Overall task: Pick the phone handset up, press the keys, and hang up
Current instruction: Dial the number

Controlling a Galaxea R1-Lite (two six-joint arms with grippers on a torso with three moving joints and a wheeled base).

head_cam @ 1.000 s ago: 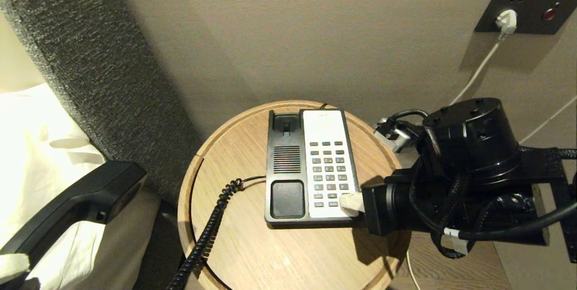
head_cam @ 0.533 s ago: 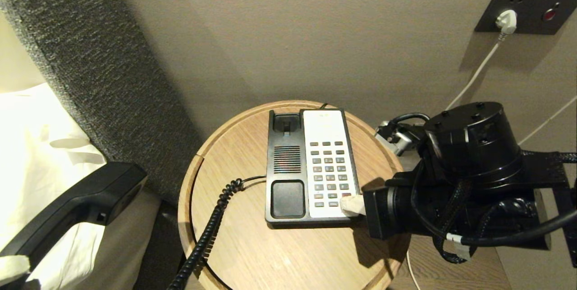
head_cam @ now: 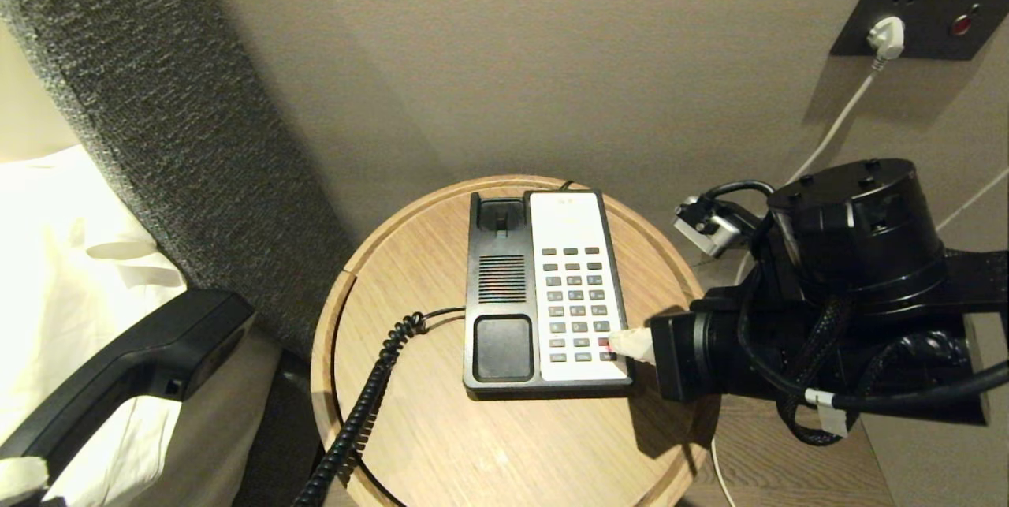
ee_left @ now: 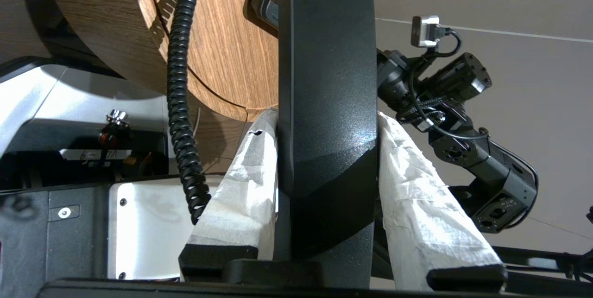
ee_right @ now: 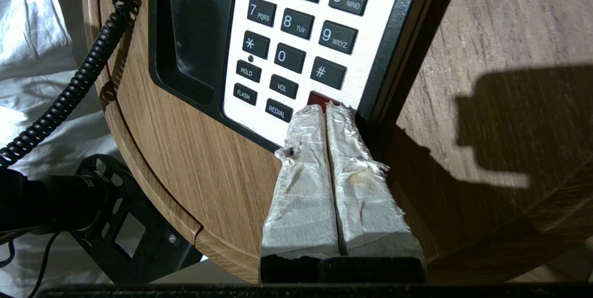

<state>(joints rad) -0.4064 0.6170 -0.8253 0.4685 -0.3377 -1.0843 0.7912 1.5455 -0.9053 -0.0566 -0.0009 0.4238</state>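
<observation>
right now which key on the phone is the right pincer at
The red key, below the # key: the only red one, right at the shut right pincer tips.

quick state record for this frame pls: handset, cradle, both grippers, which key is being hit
handset: phone handset off the base, held out left of the round table
cradle: empty on the phone base
left gripper: shut on the handset
right gripper: shut, tips together at the keypad's bottom corner
key: tips at the red key, beside VOL; contact can't be confirmed
cord: coiled cord runs off the table's front edge
</observation>
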